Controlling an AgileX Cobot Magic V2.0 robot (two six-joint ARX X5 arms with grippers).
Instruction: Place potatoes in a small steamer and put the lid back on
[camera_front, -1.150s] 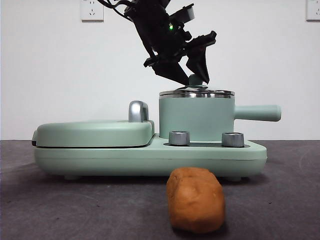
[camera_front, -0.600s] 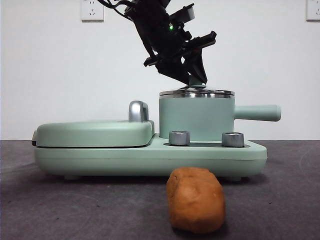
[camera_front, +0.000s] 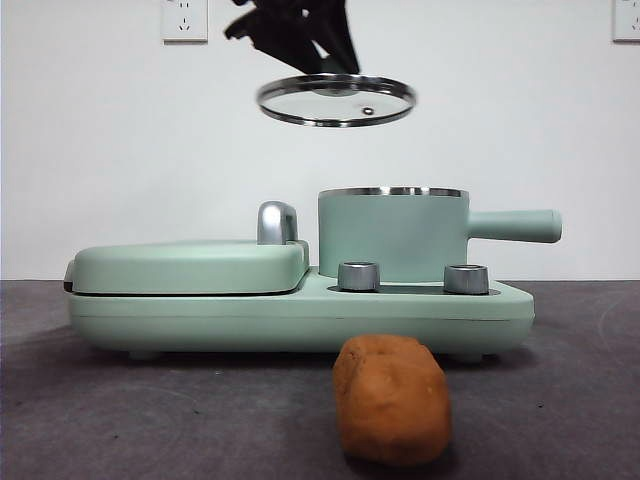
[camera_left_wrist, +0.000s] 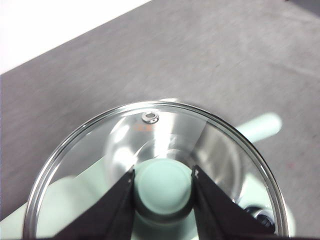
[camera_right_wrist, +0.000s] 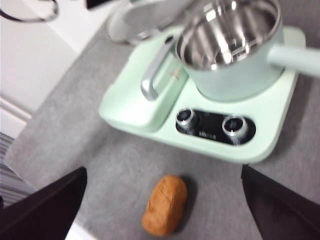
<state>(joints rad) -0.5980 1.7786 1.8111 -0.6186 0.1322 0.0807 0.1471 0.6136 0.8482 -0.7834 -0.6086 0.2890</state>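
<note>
The left tool pinches the mint-green knob of the lid, one black jaw on each side of it. In the front view the tool is a dark shape at the top of the picture, and the glass lid hangs below it, slightly tilted, well above the small steamer and offset toward the griddle side. The steamer stands open on its mint-green base, its steel inside bare in the right wrist view, its straight handle pointing away from the flat griddle cover. Two steel dials sit on the base in front of the pot. The potato lies on the dark grey desk, just in front of the base, apart from it. The right tool hovers over this area with its jaws spread wide, holding nothing.
</note>
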